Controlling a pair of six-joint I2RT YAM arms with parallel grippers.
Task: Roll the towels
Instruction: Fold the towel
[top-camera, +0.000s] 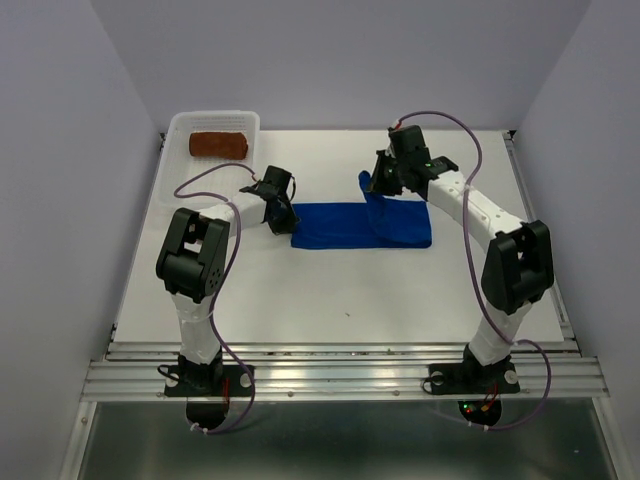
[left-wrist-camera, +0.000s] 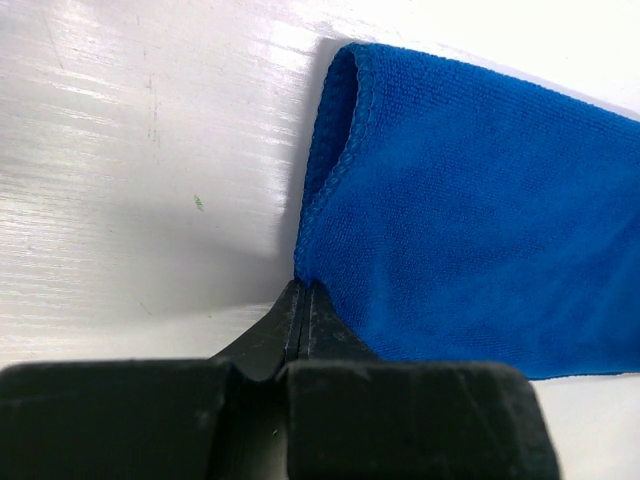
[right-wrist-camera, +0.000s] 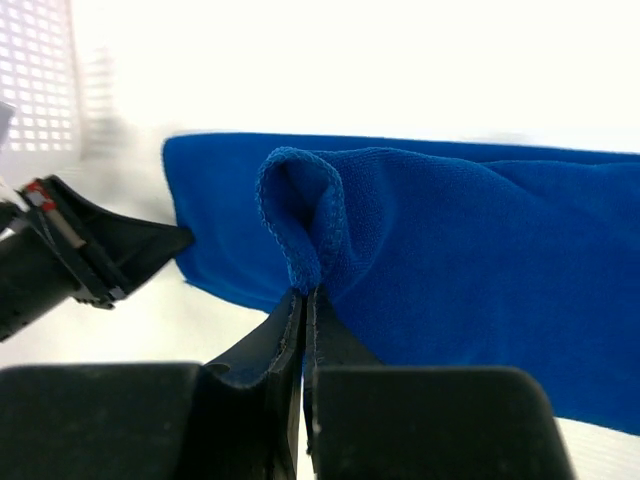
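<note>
The blue towel (top-camera: 350, 226) lies folded into a long strip on the white table. My left gripper (top-camera: 284, 213) is at the strip's left end. In the left wrist view it (left-wrist-camera: 303, 284) is shut, its tips pinching the near corner of the blue towel (left-wrist-camera: 470, 230). My right gripper (top-camera: 386, 186) holds the strip's right part, raised off the table. In the right wrist view it (right-wrist-camera: 308, 291) is shut on a bunched hem of the blue towel (right-wrist-camera: 480, 260). The rust-brown towel (top-camera: 218, 145) lies rolled inside the basket.
The white perforated basket (top-camera: 175, 133) stands at the table's back left corner, and its wall (right-wrist-camera: 40, 90) shows in the right wrist view. The left gripper (right-wrist-camera: 95, 258) also shows there, at the towel's far end. Grey walls close in the table on three sides.
</note>
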